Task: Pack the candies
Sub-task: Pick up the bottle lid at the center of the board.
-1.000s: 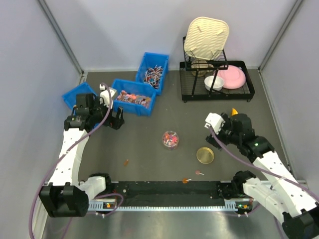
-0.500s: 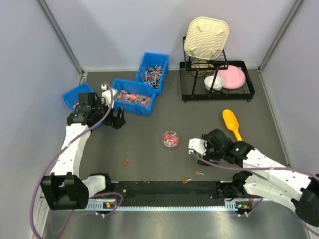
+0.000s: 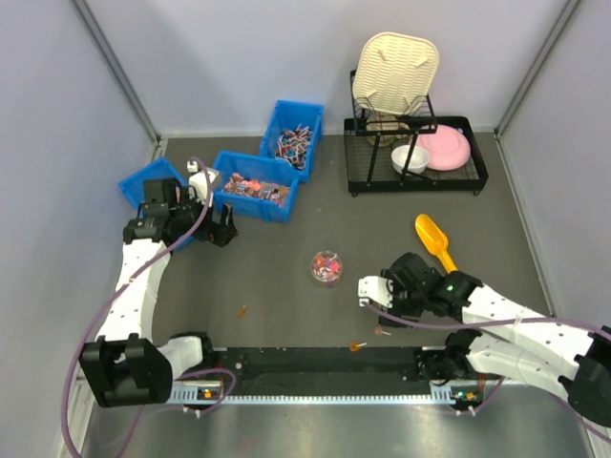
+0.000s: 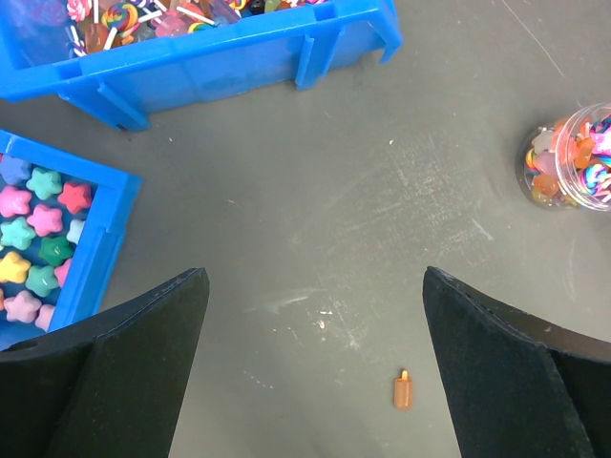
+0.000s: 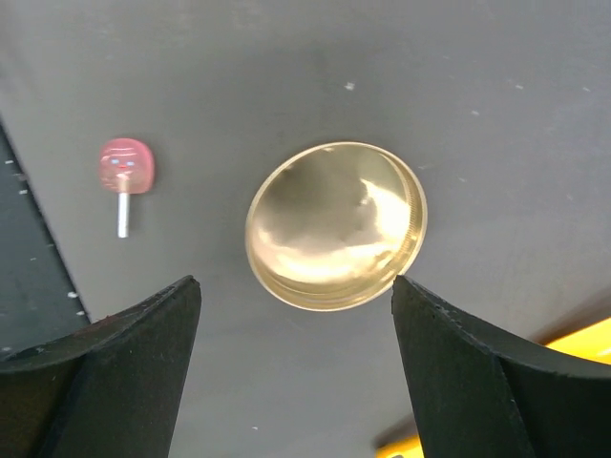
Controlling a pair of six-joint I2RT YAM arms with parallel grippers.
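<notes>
Since my right gripper (image 5: 294,284) hangs open and empty, jaws straddling the gold lid (image 5: 334,224), it's the closer arm; the candies (image 3: 326,266) sit in the jar (image 4: 533,138) nearby, off to its left and slightly farther out.

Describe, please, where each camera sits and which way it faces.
Top external: above and behind, looking down on the table; left arm, right arm show.
Left wrist: looks down at bare table beside the blue bins; open left claw shows.
Right wrist: looks down at the gold lid; open right claw shows.
Shared: top and left wrist see the jar.
</notes>
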